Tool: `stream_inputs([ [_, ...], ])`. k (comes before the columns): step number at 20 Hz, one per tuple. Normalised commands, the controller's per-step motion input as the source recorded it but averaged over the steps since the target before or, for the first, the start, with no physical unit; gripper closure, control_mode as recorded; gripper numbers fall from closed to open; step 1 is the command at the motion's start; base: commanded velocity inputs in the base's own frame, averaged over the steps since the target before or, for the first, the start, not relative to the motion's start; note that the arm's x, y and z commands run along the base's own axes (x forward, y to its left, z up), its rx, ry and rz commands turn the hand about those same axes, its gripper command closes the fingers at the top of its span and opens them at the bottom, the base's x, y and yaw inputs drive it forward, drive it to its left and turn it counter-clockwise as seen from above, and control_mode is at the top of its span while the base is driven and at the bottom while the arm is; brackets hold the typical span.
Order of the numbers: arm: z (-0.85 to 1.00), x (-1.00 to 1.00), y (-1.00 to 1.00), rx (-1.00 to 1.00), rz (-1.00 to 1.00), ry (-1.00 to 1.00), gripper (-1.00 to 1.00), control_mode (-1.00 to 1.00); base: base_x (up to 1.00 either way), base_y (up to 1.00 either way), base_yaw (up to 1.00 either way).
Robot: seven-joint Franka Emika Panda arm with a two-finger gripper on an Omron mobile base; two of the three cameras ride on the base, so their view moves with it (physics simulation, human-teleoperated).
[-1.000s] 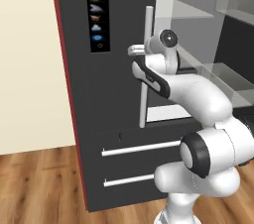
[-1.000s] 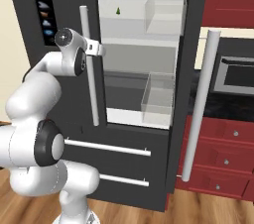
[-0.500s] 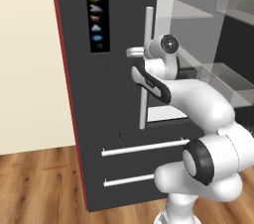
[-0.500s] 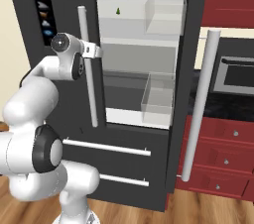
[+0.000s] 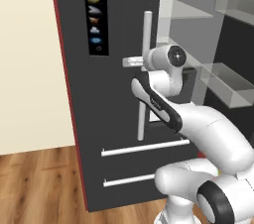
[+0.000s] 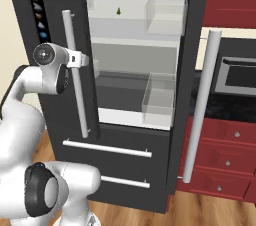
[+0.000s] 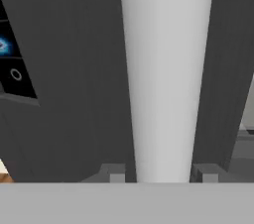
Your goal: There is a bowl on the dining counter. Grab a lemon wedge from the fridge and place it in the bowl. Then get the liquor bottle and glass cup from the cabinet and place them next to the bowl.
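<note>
gripper [image 7: 162, 174] now clamped on fridge handle [image 7: 166, 69], prev. open

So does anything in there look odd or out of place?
Nothing looks spilled or broken. The fridge stands with its right door swung open, while the tool straddles the silver handle of the left door.

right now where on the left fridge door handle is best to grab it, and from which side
Grip the left door handle mid-length, coming straight at its front with one finger each side. It is a slim upright round bar standing clear of the fridge door, and the gripper already straddles it there.
</note>
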Motion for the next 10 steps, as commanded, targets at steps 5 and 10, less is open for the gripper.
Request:
stream_inputs([
  [5,0.65,-0.92,0.83,0.03,0.14,0.00,1.00,-1.00,0.00,0.00,0.00],
  [10,0.70,-0.94,0.92,0.02,0.14,0.00,1.00,-1.00,0.00,0.00,0.00],
])
